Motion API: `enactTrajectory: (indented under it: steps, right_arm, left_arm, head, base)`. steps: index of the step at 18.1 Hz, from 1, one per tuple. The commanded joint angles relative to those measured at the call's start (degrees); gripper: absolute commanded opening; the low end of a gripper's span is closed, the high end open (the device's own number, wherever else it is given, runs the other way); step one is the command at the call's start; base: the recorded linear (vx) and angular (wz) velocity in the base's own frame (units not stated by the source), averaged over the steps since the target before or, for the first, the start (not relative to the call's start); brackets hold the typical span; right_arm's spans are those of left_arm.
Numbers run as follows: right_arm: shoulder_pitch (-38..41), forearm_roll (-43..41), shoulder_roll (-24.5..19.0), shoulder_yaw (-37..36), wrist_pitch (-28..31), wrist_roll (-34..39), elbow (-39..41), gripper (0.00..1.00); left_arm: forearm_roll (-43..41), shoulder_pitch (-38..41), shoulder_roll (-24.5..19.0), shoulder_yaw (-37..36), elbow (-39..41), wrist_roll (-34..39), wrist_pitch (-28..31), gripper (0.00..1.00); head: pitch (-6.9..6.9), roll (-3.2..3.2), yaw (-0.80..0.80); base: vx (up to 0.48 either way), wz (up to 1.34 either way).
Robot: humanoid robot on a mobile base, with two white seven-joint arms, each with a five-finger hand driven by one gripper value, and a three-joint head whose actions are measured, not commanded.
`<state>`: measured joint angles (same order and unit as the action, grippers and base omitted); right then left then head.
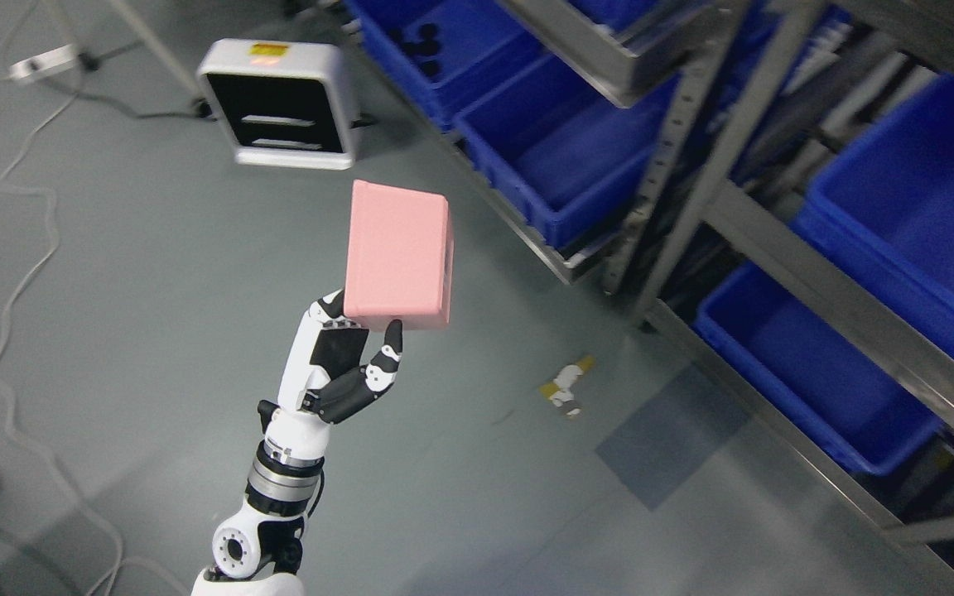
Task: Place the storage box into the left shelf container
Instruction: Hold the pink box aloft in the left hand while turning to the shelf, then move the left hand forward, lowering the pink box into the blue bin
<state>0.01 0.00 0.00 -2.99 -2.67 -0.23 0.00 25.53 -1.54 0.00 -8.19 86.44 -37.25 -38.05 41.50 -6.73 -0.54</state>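
The left hand [344,364] grips the pink box [398,255] by its lower edge, seemingly thinly; carry it level and slowly toward the blue bin [560,157].

The storage box [398,252] was a plain pink rectangular block with a small slot on its right side face. It was held up in the air above the grey floor, tilted slightly, its lower edge touching the fingers that gripped it. It sat well left of the blue shelf container [564,149], apart from it.
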Motion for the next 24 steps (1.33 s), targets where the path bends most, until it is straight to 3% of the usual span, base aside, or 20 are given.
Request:
enactTrajectory:
  steps: [1,8,12,16,21,24]
  right_arm:
    - [-0.3,-1.2,1.0,0.0,-0.2,0.1,1.0,1.00]
    - [-0.3,-1.2,1.0,0.0,-0.2,0.1,1.0,1.00]
    - [-0.2,-1.2,1.0,0.0,-0.1,0.1,1.0,1.00]
    - [-0.2,-1.2,1.0,0.0,-0.1,0.1,1.0,1.00]
    - [-0.2,-1.2,1.0,0.0,-0.2,0.1,1.0,1.00]
    - [-0.3,-1.2,1.0,0.0,-0.1,0.1,1.0,1.00]
  left_arm:
    - [-1.0,4.0,-1.0,-3.9,-6.8,-2.7,-0.3,0.03]
    - [-0.9,3.9,-1.0,-2.0,-6.8,-2.7,-3.9,0.04]
    - [-0.6,-0.8,-1.0,5.2,-6.6,-2.7,-4.3,0.04]
    - [-0.7,-3.9,-1.0,6.2,-7.3,-2.0,2.5,0.04]
    - [-2.7,-13.7,-1.0,7.0,-21.1,-2.0,7.7,0.04]
    - [-4.0,-20.1,-1.0,8.2,-30.7,-2.1,7.6,0.05]
  head:
    - [0.00,0.00,0.00]
    - [0.00,0.00,0.00]
    - [0.00,0.00,0.00]
    - [-0.02,0.00,0.00]
    - [-0.03,0.00,0.00]
    - [-0.03,0.00,0.00]
  base:
    - [0.209,-1.48]
    - [0.194,-1.26]
    - [0.149,-0.78]
    - [0.106,-0.52]
    - [0.068,-0.28]
    - [0.033,-0.13]
